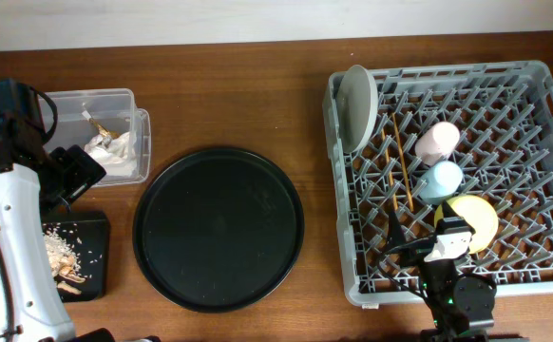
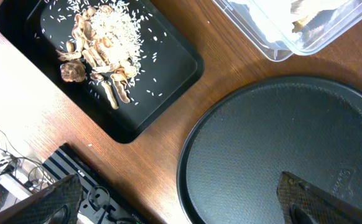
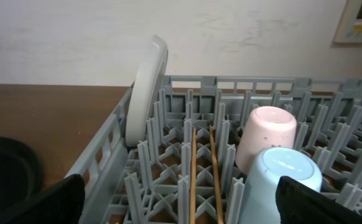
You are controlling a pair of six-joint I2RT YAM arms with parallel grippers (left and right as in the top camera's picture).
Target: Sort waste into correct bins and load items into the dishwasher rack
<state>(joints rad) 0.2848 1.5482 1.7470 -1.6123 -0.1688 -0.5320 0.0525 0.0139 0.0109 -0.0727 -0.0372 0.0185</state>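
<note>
The dishwasher rack (image 1: 552,171) holds an upright grey-white plate (image 1: 357,106), chopsticks (image 1: 400,161), a pink cup (image 1: 437,141), a light-blue cup (image 1: 441,180) and a yellow saucer (image 1: 476,220). My right gripper (image 1: 411,249) is open and empty over the rack's front, with the chopsticks (image 3: 203,168), blue cup (image 3: 280,177), pink cup (image 3: 265,134) and plate (image 3: 145,87) ahead of its fingers (image 3: 187,205). The clear box (image 1: 136,142) holds paper wrappers (image 1: 105,144). The black rectangular tray (image 2: 168,68) holds food scraps (image 2: 103,40). My left gripper (image 2: 178,208) is open and empty, raised at the left (image 1: 79,179).
A large round black tray (image 1: 219,228) lies between the bins and the rack; its surface is bare in the left wrist view (image 2: 280,137). The clear box (image 2: 280,37) shows at that view's top right. Cables lie beyond the table's front left edge.
</note>
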